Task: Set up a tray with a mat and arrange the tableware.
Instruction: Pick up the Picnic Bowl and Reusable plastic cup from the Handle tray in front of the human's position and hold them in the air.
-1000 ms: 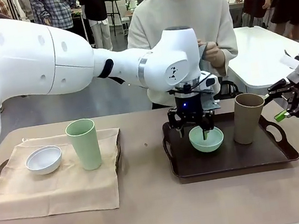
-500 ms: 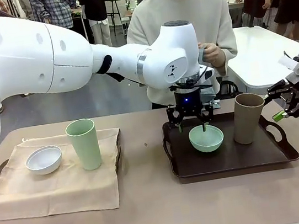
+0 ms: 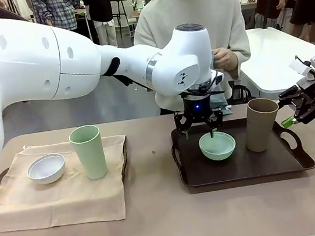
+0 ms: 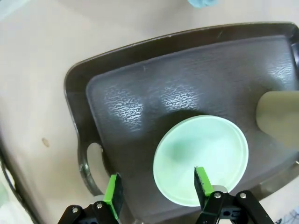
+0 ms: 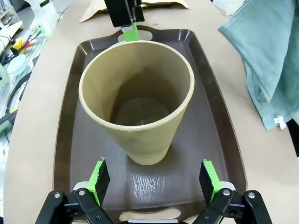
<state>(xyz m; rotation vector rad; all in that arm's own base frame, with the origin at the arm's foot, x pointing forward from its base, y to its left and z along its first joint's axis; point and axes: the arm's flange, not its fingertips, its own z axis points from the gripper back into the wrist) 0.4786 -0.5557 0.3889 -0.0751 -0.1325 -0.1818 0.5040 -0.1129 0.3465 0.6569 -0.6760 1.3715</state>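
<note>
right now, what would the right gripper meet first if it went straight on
Most likely the taupe cup, upright on the dark tray, dead ahead of the open right gripper; gap unclear.

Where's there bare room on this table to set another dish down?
Free: the near half of the mat, in front of the white bowl and pale green cup; the table strip between mat and dark tray. Crowded: the dark tray, with mint bowl, taupe cup and left gripper overhead.
</note>
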